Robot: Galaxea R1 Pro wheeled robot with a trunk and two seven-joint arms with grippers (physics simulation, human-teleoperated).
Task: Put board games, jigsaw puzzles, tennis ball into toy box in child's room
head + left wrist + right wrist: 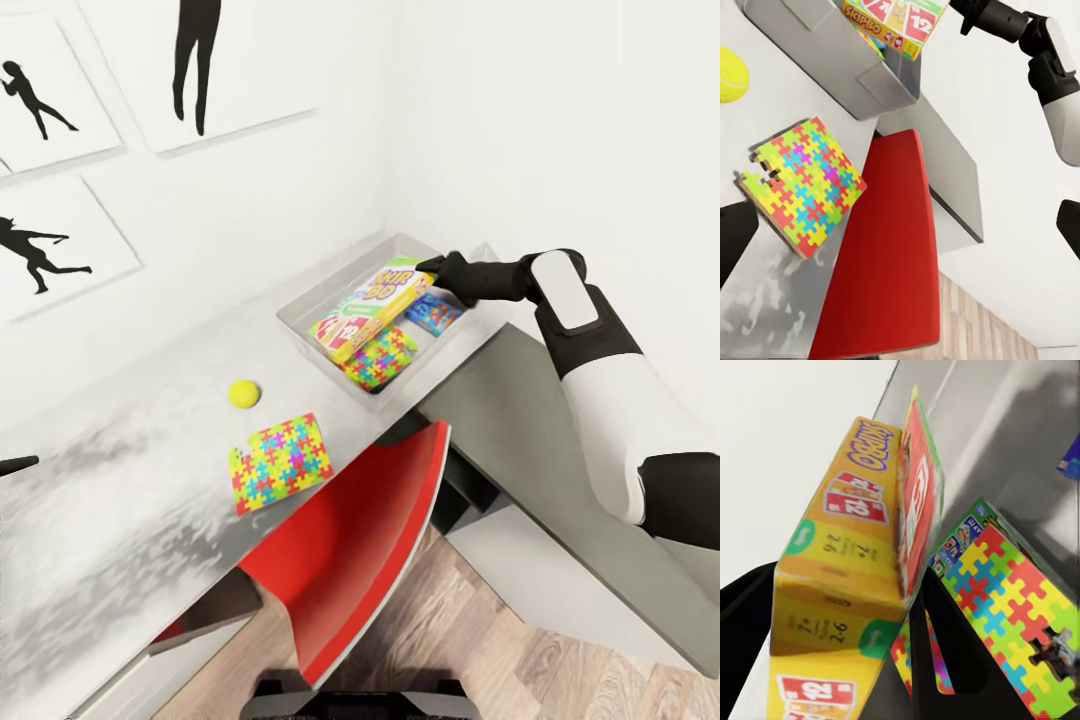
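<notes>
Light-grey table (150, 480), toy box (300, 318) at far end. Right gripper (432, 266) clamped on glossy SKIP-BO box (365, 310), tilted inside toy box. Flat jigsaw puzzle (281, 462) and fuzzy tennis ball (243, 394) outside, near toy box.

The light-grey tabletop (120, 500) carries the toy box (320, 300) (at its far corner), a tennis ball (243, 393) and one jigsaw puzzle (281, 462).

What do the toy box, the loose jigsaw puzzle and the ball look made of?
Toy box: looks like smooth matte grey plastic, with moulded sloping walls. Jigsaw puzzle: thin flat printed card or foam, its layered edge visible in the left wrist view; hard to tell which. Tennis ball: yellow-green, dull, apparently felt.
</notes>
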